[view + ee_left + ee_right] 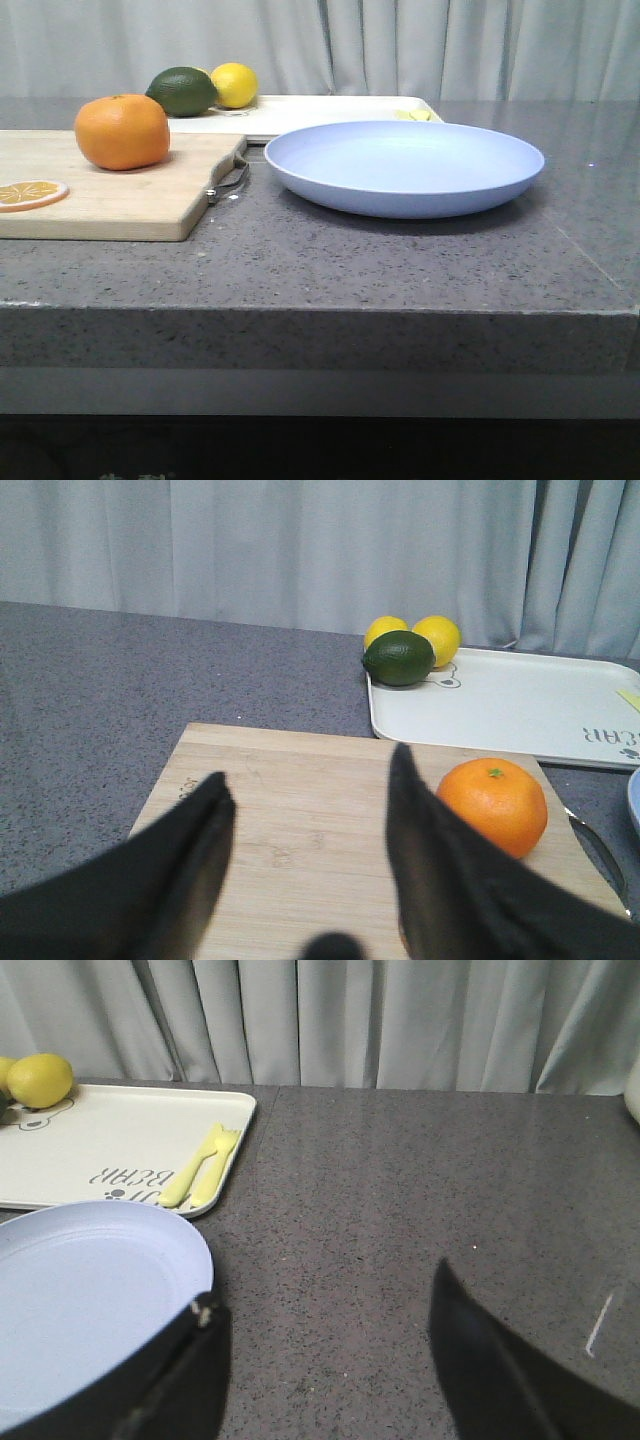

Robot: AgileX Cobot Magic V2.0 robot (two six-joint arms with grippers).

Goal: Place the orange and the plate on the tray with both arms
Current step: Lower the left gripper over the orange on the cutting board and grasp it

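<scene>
The orange (122,131) sits on a wooden cutting board (110,195) at the left; it also shows in the left wrist view (493,805). The lavender-blue plate (404,166) lies on the counter at the middle right, and in the right wrist view (80,1300). The white tray (330,110) lies behind both, and shows in both wrist views (520,705) (110,1150). My left gripper (310,780) is open and empty high and short of the board, the orange well beyond the fingers. My right gripper (325,1305) is open and empty, both fingers well away from the plate. Neither gripper shows in the front view.
A dark green lime (183,90) and a yellow lemon (234,84) rest on the tray's far left end. A yellow fork and spoon (200,1165) lie on the tray's right end. An orange slice (32,193) lies on the board. The counter's front edge (320,305) is near.
</scene>
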